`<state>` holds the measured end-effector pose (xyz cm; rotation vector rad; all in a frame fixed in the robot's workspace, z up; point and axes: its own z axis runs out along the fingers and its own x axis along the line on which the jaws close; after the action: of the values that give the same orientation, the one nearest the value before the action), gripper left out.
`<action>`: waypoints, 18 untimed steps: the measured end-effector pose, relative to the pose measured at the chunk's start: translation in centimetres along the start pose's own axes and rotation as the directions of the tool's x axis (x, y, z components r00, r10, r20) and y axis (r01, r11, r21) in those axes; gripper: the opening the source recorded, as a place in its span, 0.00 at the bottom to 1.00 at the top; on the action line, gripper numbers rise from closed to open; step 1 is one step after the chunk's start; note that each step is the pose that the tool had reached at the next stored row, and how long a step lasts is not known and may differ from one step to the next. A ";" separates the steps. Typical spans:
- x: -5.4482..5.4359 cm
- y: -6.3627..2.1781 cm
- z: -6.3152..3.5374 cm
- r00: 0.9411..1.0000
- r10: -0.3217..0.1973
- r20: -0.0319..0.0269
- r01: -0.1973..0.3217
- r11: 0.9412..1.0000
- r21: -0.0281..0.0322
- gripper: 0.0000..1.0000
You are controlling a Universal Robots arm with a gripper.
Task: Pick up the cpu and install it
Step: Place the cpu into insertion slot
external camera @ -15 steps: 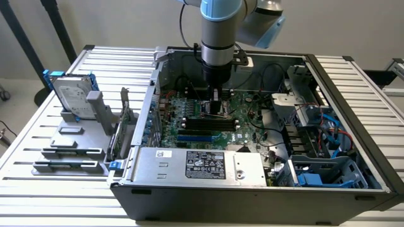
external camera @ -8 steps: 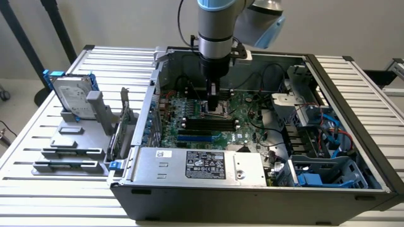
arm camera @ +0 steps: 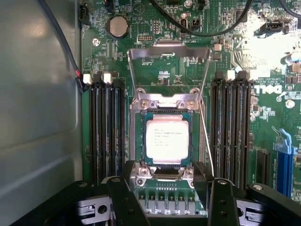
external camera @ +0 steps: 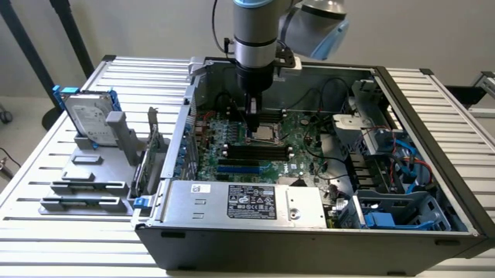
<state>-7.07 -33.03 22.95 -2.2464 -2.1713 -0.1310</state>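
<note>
Directly below the open gripper (arm camera: pixel 167 190), the cpu (arm camera: pixel 167 143) sits in its motherboard socket (arm camera: pixel 165 101).

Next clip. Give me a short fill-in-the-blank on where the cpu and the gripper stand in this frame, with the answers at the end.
The cpu lies flat in the ____ on the motherboard.
The gripper hovers close by it with its jaws ____, holding nothing.
In the exterior view, the upright hard drive stands on a grey rack ____ the computer case.
Missing words: socket; open; outside.
</note>
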 end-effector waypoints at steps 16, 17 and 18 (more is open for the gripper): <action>-0.9 -2.31 -0.75 1.000 0.005 -0.025 -0.005 1.000 0.001 0.11; -0.9 -2.31 -0.75 1.000 0.005 -0.025 -0.005 1.000 0.001 0.11; -0.9 -2.31 -0.75 1.000 0.005 -0.025 -0.005 1.000 0.001 0.11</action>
<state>-9.44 -33.85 23.52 -2.2372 -2.1527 -0.1578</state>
